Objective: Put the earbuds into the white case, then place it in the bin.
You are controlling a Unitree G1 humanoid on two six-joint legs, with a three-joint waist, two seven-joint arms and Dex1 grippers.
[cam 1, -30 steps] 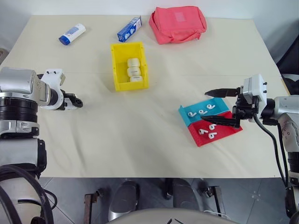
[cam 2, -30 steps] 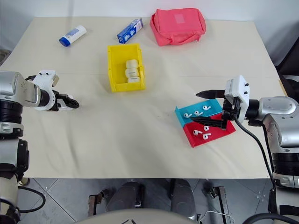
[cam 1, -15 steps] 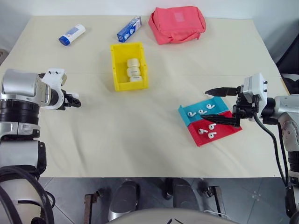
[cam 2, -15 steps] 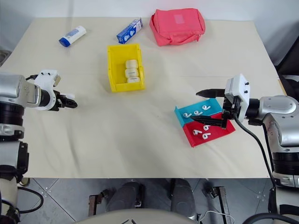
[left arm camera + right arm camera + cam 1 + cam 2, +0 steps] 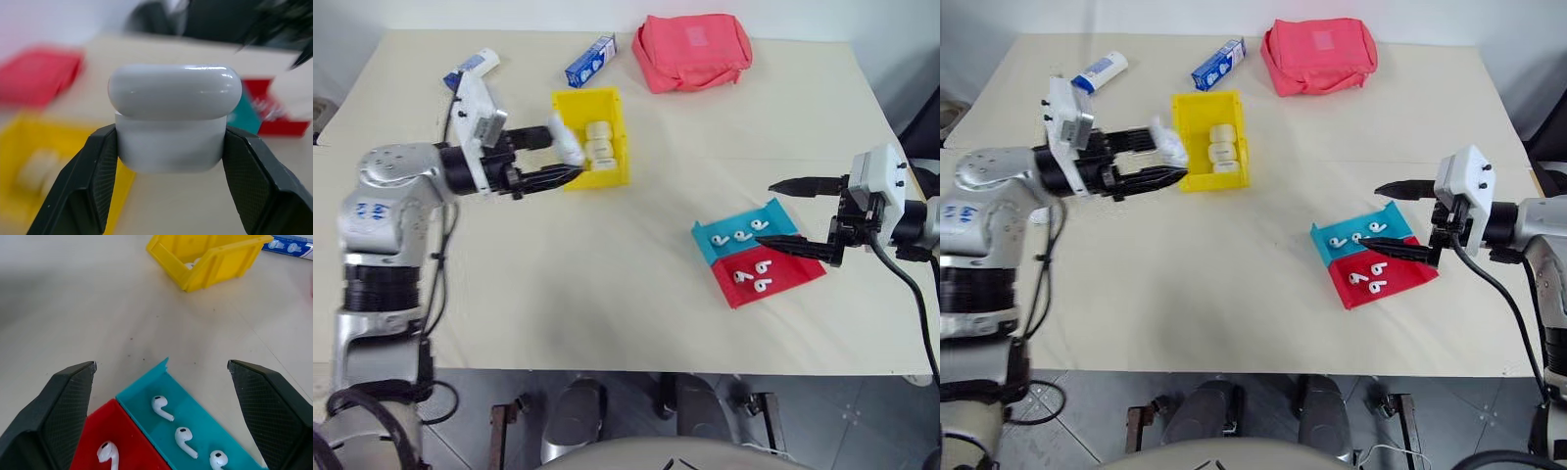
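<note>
My left gripper (image 5: 564, 157) is shut on the white case (image 5: 566, 140), held above the table at the left wall of the yellow bin (image 5: 598, 179). In the left wrist view the case (image 5: 173, 117) sits between both black fingers (image 5: 93, 181). Other white cases (image 5: 598, 145) lie inside the bin. Earbuds (image 5: 736, 235) rest in a teal tray (image 5: 775, 209), and more earbuds (image 5: 754, 279) in the red tray (image 5: 798, 276) beside it. My right gripper (image 5: 790, 213) is open with nothing in it, just right of the trays; its wrist view looks over the earbuds (image 5: 161, 407).
A pink pouch (image 5: 693, 49), a blue box (image 5: 588, 61) and a blue-capped white tube (image 5: 475, 67) lie along the far side of the table. Bare tabletop (image 5: 607, 264) spreads between the bin and the trays.
My left gripper shut on the case at the table's left side, then swung up and right to the bin, turning over. The right gripper has barely moved.
</note>
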